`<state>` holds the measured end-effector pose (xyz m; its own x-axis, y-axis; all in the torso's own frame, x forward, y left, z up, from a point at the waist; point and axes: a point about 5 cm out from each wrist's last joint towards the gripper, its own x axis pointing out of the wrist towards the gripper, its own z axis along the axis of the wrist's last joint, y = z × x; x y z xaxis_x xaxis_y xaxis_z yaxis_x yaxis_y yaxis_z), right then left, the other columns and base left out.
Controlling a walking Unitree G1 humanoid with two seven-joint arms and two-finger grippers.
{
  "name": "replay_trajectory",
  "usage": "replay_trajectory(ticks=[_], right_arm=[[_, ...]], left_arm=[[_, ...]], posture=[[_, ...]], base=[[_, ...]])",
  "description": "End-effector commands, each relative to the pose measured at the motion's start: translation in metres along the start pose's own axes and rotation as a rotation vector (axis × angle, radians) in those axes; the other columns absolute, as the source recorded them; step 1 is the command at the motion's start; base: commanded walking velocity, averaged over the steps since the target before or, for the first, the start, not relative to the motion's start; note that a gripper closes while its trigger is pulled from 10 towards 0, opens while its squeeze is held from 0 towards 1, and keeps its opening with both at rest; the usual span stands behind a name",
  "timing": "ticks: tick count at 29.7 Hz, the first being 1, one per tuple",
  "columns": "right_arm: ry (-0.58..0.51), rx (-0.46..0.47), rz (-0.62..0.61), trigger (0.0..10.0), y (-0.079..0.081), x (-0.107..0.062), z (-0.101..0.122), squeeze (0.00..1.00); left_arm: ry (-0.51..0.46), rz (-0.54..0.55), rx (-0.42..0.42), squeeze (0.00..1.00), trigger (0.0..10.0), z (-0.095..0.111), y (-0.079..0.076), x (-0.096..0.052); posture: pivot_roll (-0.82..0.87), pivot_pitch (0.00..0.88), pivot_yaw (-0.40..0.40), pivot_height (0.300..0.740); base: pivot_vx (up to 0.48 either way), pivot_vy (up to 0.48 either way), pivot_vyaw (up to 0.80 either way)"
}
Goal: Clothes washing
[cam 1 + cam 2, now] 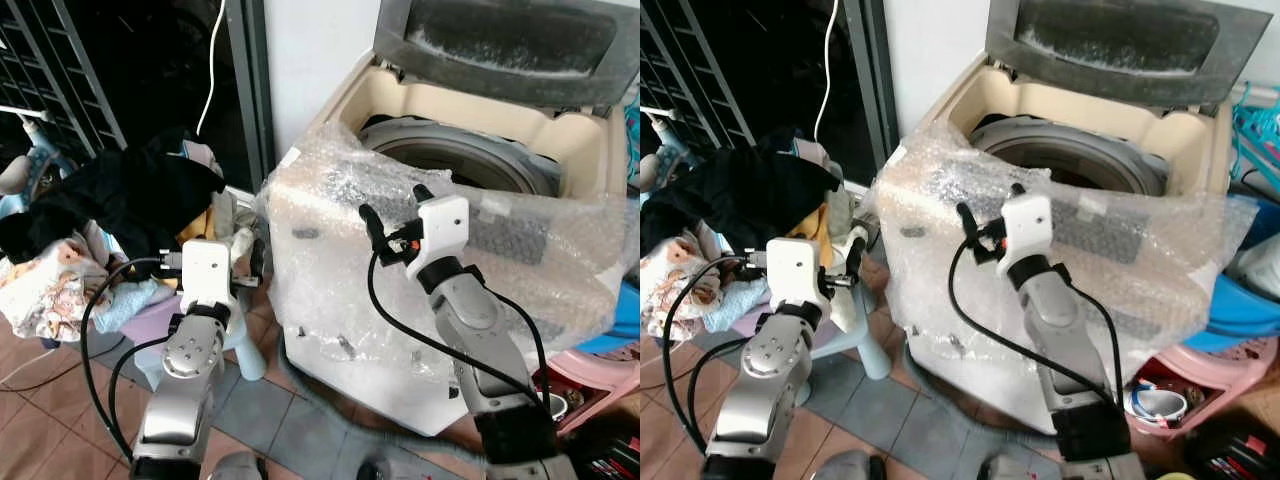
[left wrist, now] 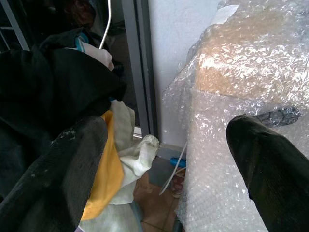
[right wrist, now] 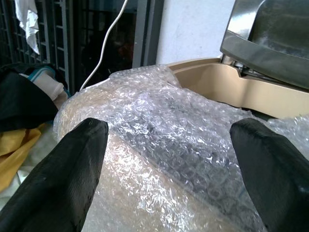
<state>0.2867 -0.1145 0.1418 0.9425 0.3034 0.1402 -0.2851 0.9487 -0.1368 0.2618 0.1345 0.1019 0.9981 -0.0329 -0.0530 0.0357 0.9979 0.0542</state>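
Clothes (image 1: 110, 215) lie heaped on a low pale stool (image 1: 235, 345) at the robot's left, beside the washing machine (image 1: 450, 190): a black garment (image 1: 130, 195) drapes over the top, with a yellow piece (image 2: 108, 169) and a whitish cloth (image 2: 140, 154) hanging under it, and a printed fabric (image 1: 45, 280) at the far left edge of the heap. The machine stands with its lid (image 1: 510, 45) raised and its drum (image 1: 460, 160) open, and bubble wrap (image 1: 330, 270) covers its front and top edge.

The left arm rises from below with the forearm upright, and the left gripper (image 1: 245, 255) sits in the gap between the heap and the machine's wrapped side. In the left wrist view its fingers (image 2: 58, 179) are spread wide, one just beside the black garment and the yellow piece, the other near the bubble wrap; nothing is held between them.

The right arm reaches up and forward, bent at the elbow, with the right gripper (image 1: 395, 215) over the wrapped front top edge of the machine. Its fingers (image 3: 72, 174) are also spread wide, hovering just above the bubble wrap and gripping nothing.
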Motion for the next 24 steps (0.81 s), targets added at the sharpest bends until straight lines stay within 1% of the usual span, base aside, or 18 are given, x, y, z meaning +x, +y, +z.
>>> replay_trajectory(ticks=[1,4,6,7,9,11,12,16,17,18,19,21,22,24], right_arm=[[-0.013,-0.007,-0.032,10.0,0.001,-0.002,0.002,0.0],[-0.007,-0.02,-0.075,10.0,0.001,-0.006,0.0,0.0],[0.042,0.024,-0.126,10.0,-0.004,-0.008,-0.007,0.0],[0.046,0.03,-0.131,10.0,-0.005,-0.009,-0.008,0.0],[0.08,0.004,-0.154,10.0,-0.01,-0.014,-0.015,0.0],[0.114,0.027,-0.168,10.0,-0.013,-0.019,-0.021,0.0],[0.148,0.055,-0.191,10.0,-0.018,-0.022,-0.028,0.0],[0.162,0.06,-0.198,10.0,-0.019,-0.023,-0.031,0.0],[0.18,0.09,-0.196,10.0,-0.019,-0.025,-0.035,0.0],[0.18,0.09,-0.196,10.0,-0.019,-0.025,-0.035,0.0],[0.196,0.108,-0.195,10.0,-0.018,-0.028,-0.04,0.0],[0.225,0.102,-0.206,10.0,-0.015,-0.037,-0.049,0.0],[0.234,0.083,-0.225,10.0,-0.013,-0.041,-0.053,0.0],[0.226,0.043,-0.26,10.0,-0.014,-0.043,-0.054,0.0]], left_arm=[[0.017,0.026,0.013,0.0,10.0,-0.004,0.005,-0.001],[0.013,0.008,0.022,0.0,10.0,-0.004,0.005,0.0],[-0.015,-0.02,0.04,0.0,10.0,0.0,0.003,0.001],[-0.019,-0.021,0.042,0.0,10.0,0.001,0.003,0.001],[-0.021,-0.031,0.021,0.0,10.0,0.002,0.002,0.003],[-0.032,-0.048,0.023,0.0,10.0,0.004,0.0,0.004],[-0.045,-0.062,0.023,0.0,10.0,0.007,-0.002,0.005],[-0.047,-0.062,0.024,0.0,10.0,0.008,-0.002,0.005],[-0.043,-0.059,0.022,0.0,10.0,0.008,-0.002,0.005],[-0.043,-0.059,0.022,0.0,10.0,0.008,-0.002,0.005],[-0.041,-0.055,0.024,0.0,10.0,0.006,-0.001,0.004],[-0.028,-0.054,0.023,0.0,10.0,0.003,-0.001,-0.001],[-0.017,-0.059,0.022,0.0,10.0,0.0,-0.001,-0.003],[0.009,-0.053,0.013,0.0,10.0,-0.004,0.0,-0.006]], posture=[[-0.05,0.0,0.054,0.74],[-0.06,0.0,0.065,0.74],[-0.06,0.0,0.065,0.74],[-0.06,0.0,0.06,0.74],[-0.06,0.0,0.053,0.74],[-0.05,0.0,0.034,0.74],[-0.04,0.0,0.025,0.74],[-0.04,0.0,0.021,0.74],[-0.04,0.0,0.013,0.74],[-0.04,0.0,0.013,0.74],[-0.03,0.0,0.008,0.74],[-0.03,0.0,0.005,0.74],[-0.03,0.0,0.002,0.74],[-0.03,0.0,0.0,0.74]], base=[[0.0,0.0,0.0],[0.0,0.0,0.0],[0.0,0.0,0.0],[0.0,0.0,0.0],[0.0,0.0,0.0],[0.0,0.0,0.0],[0.0,0.356,0.0],[0.0,0.401,0.0],[0.0,0.48,0.0],[0.0,0.48,0.0],[0.0,0.48,0.0],[0.0,0.48,0.0],[0.0,0.48,0.0],[0.0,0.48,0.0]])
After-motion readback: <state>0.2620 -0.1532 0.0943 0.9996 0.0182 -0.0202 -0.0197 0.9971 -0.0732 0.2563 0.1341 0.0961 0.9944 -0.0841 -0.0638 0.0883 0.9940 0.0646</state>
